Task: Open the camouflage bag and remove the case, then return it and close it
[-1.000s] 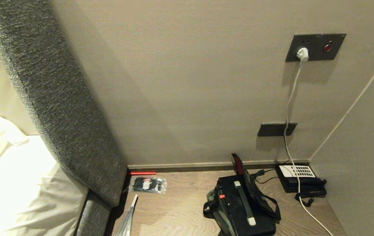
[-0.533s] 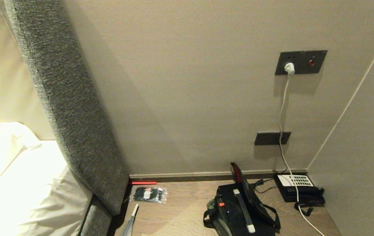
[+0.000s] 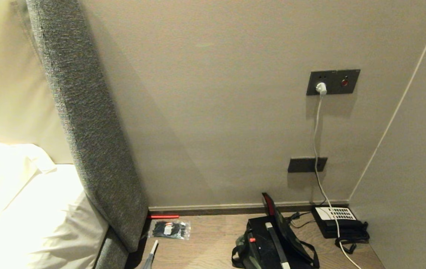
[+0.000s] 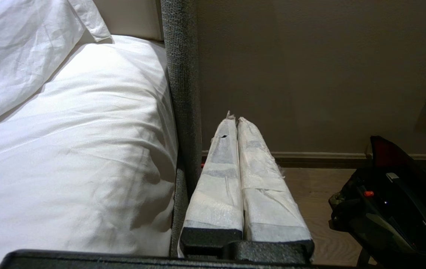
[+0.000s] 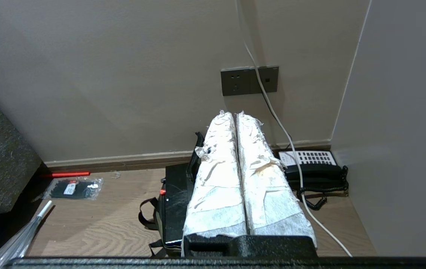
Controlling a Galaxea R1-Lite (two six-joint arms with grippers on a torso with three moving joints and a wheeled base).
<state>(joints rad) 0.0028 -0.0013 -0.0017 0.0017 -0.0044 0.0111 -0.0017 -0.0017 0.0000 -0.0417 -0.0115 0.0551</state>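
The camouflage bag (image 3: 243,253) stands open on the wooden surface near the wall, at the head view's lower edge. Its lid flap (image 3: 269,204) is raised and shows red lining. The black case (image 3: 261,241) sits inside it, handle (image 3: 274,243) upward, with a small red latch (image 3: 251,240). Neither gripper appears in the head view. In the left wrist view my left gripper (image 4: 234,120) is shut and empty, hanging left of the bag (image 4: 341,198) and beside the bed. In the right wrist view my right gripper (image 5: 234,114) is shut and empty, above the case (image 5: 173,190).
A black telephone (image 3: 338,222) with a white keypad sits in the right corner, with a white cable (image 3: 316,149) running up to a wall socket (image 3: 332,82). A grey headboard panel (image 3: 93,149) and a white bed (image 3: 18,209) stand left. A packet (image 3: 168,229) and a red stick (image 3: 163,216) lie near the skirting.
The whole head view has shifted: the bag, phone and sockets sit lower in the picture, so the camera has moved. Nothing on the surface has moved, and both grippers remain out of that view.
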